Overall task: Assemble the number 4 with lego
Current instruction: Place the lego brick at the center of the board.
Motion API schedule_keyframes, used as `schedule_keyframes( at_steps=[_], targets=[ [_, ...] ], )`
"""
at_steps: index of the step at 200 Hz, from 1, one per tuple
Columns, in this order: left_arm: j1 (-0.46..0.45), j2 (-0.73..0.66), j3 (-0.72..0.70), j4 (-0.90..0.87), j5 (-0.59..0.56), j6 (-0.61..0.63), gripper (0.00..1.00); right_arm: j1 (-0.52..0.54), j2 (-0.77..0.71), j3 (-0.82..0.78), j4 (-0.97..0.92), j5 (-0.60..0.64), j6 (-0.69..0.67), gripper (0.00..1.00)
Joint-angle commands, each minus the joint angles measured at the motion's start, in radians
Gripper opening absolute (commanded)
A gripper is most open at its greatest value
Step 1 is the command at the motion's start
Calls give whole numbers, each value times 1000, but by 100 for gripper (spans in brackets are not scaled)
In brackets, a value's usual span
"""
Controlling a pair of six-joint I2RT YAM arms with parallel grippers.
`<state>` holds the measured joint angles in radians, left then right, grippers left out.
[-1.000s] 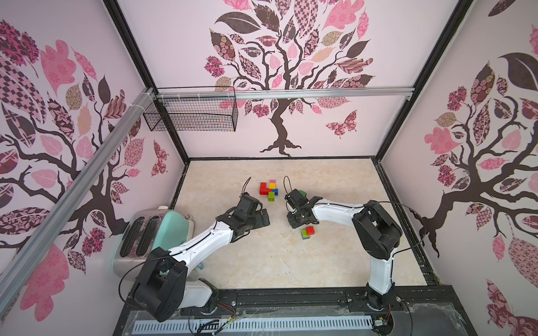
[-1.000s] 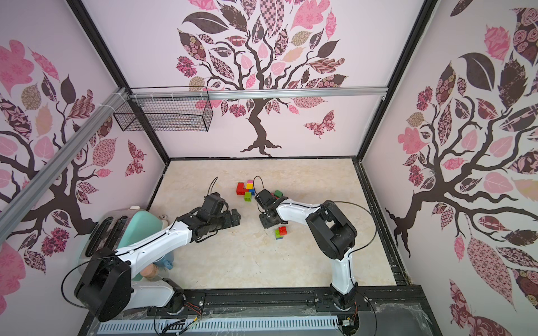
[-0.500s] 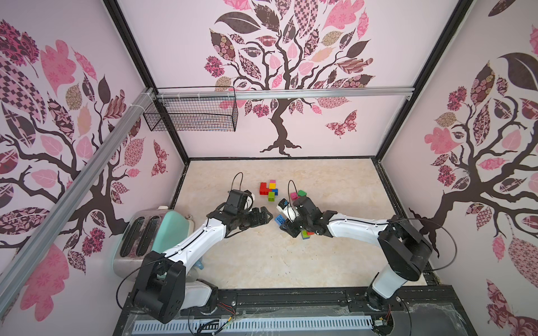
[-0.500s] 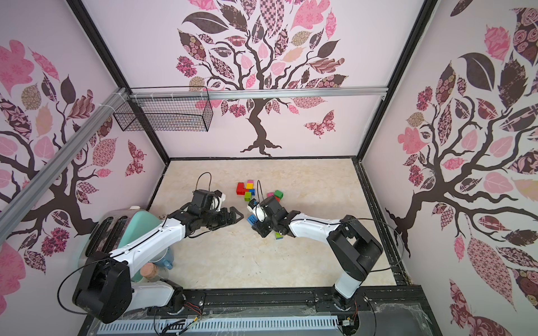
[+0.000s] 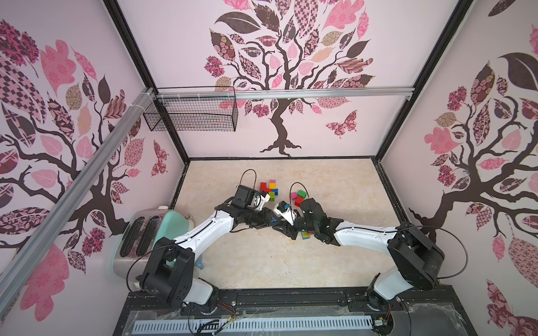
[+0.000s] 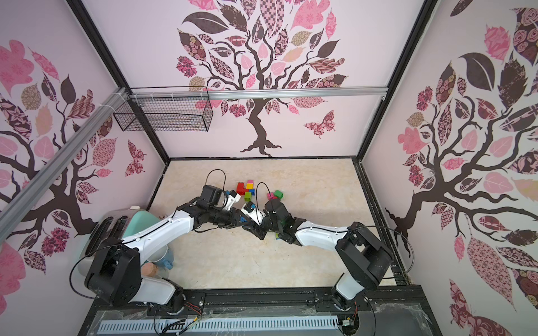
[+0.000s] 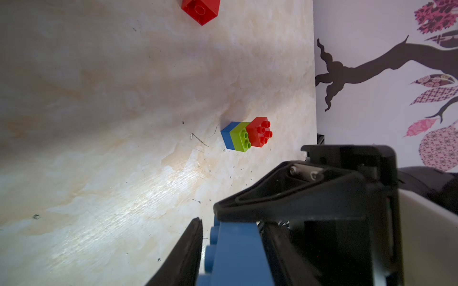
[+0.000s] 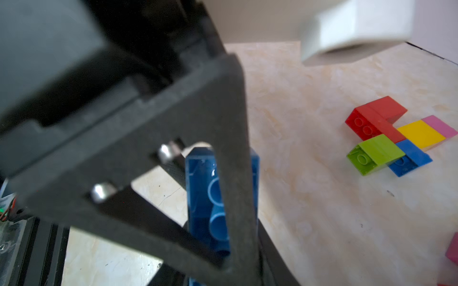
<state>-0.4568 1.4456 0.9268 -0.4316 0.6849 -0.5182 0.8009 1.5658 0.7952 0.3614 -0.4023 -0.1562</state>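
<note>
1. At 9 o'clock from table centre you have the toaster at the table's edge, well apart from the lego.
2. Your left gripper reaches in from 8 o'clock to the centre; its fingers are closed on the blue brick, studs turned toward one finger.
3. At 12 o'clock from that grip lies the brick cluster; red, yellow, pink, lime and blue pieces touch one another, flat on the table.
4. Your right gripper comes in from 4 o'clock, tip to tip with the left; it too is clamped on the blue brick, whose hollow underside faces the right wrist camera.
5. At 1 o'clock sit the pink brick, green brick and red brick, close together.
6. At 4 o'clock, beneath your right arm, stands the three-brick stack; blue, lime, then red.
</note>
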Motion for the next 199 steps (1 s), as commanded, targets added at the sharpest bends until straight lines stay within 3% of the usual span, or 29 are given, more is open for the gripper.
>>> schedule_keyframes(
  at_steps=[1, 21, 35, 48, 69, 77, 126, 154, 173, 199],
  targets=[
    [-3, -9, 33, -12, 12, 21, 23, 7, -13, 8, 44, -40, -7, 0],
    [-2, -27, 29, -9, -24, 19, 0, 6, -31, -12, 44, -69, -11, 0],
    [-4, -42, 27, -11, -70, 15, 0, 7, -50, -29, 40, -71, -1, 1],
    [-10, -61, 33, -39, -159, 21, 0, 7, -76, -48, 40, -38, 38, 36],
    [-43, -87, 59, -139, -421, 47, 0, 7, -150, -107, 57, 76, 101, 74],
    [-59, -92, 69, -182, -522, 55, 0, 6, -197, -143, 70, 126, 111, 99],
    [-197, -54, 137, -374, -1059, 63, 0, 5, -481, -268, 84, 383, 116, 100],
    [-255, 20, 178, -416, -1159, 63, 0, 2, -557, -317, 125, 655, 122, 100],
    [-320, 88, 220, -462, -1309, 43, 0, -24, -530, -289, 65, 912, 211, 100],
    [-360, 220, 291, -551, -1412, 9, 0, -76, -501, -262, 5, 986, 358, 100]
  ],
)
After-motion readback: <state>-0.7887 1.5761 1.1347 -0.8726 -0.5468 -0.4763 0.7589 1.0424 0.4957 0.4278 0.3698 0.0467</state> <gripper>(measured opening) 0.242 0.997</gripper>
